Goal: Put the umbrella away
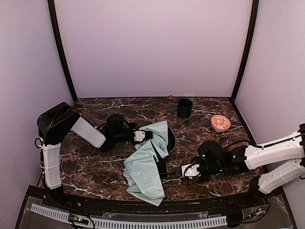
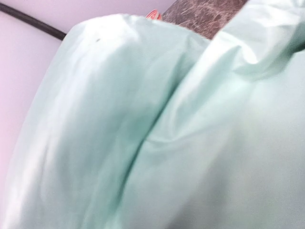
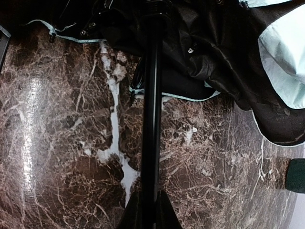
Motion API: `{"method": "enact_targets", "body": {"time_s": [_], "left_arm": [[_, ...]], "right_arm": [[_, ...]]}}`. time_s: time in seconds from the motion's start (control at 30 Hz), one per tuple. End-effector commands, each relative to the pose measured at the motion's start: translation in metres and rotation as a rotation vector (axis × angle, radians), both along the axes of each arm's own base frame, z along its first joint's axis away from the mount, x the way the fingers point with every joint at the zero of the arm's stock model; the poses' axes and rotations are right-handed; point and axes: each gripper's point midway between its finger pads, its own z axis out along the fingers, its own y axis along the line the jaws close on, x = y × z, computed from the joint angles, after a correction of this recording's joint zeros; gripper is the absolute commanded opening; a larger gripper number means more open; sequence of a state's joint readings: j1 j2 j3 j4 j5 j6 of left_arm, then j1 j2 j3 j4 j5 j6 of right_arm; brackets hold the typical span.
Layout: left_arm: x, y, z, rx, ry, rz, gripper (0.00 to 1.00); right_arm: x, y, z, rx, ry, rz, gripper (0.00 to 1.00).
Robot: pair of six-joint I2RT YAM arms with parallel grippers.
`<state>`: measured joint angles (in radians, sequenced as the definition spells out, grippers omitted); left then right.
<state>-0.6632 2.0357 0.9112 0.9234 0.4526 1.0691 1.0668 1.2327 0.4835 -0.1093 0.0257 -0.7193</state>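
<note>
Right tool (image 3: 147, 212) clamps umbrella (image 1: 145, 167) shaft (image 3: 151, 119), seen wrist-on; canopy (image 2: 143, 133) hides left tool's (image 1: 147, 135) grip.

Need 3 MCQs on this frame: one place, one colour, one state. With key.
1. The dark green cup stands: A) near the table's far edge B) at the front edge C) mid-table.
2. The umbrella canopy's outer side is: A) red B) yellow C) pale mint.
3. The canopy is: A) spread taut B) slack, crumpled on the table C) rolled and strapped.
A: the cup stands by the far edge. C: mint fabric fills the left wrist view. B: the fabric lies in loose folds.
</note>
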Motion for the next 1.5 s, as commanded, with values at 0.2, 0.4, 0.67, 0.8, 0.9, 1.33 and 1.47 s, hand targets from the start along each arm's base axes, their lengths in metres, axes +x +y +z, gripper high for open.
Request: {"method": "enact_targets", "body": {"time_s": [0.2,0.4,0.67,0.8,0.9,1.33,1.47], "left_arm": [[0.086,0.047,0.029,-0.111,-0.045,0.316,0.57],[0.158,0.103,0.042,-0.201,0.07,0.546,0.79],[0.196,0.134,0.045,-0.17,0.079,0.657,0.82],[0.168,0.137,0.093,-0.268,0.109,0.632,0.8],[0.082,0.104,0.13,-0.277,0.221,0.409,0.77],[-0.213,0.051,0.108,-0.066,0.562,-0.125,0.81],[-0.236,0.046,0.09,0.063,0.577,-0.083,0.8]], "right_arm": [[-0.024,-0.011,-0.033,-0.088,0.099,0.051,0.0],[-0.026,-0.013,-0.039,-0.122,0.119,0.051,0.0],[-0.025,-0.012,-0.039,-0.134,0.126,0.051,0.0],[-0.024,-0.014,-0.043,-0.16,0.132,0.044,0.0],[-0.021,-0.015,-0.046,-0.172,0.145,0.028,0.0],[0.014,-0.001,-0.012,-0.114,0.042,-0.09,0.69],[0.027,0.016,0.038,0.001,-0.008,-0.128,0.73]]}}
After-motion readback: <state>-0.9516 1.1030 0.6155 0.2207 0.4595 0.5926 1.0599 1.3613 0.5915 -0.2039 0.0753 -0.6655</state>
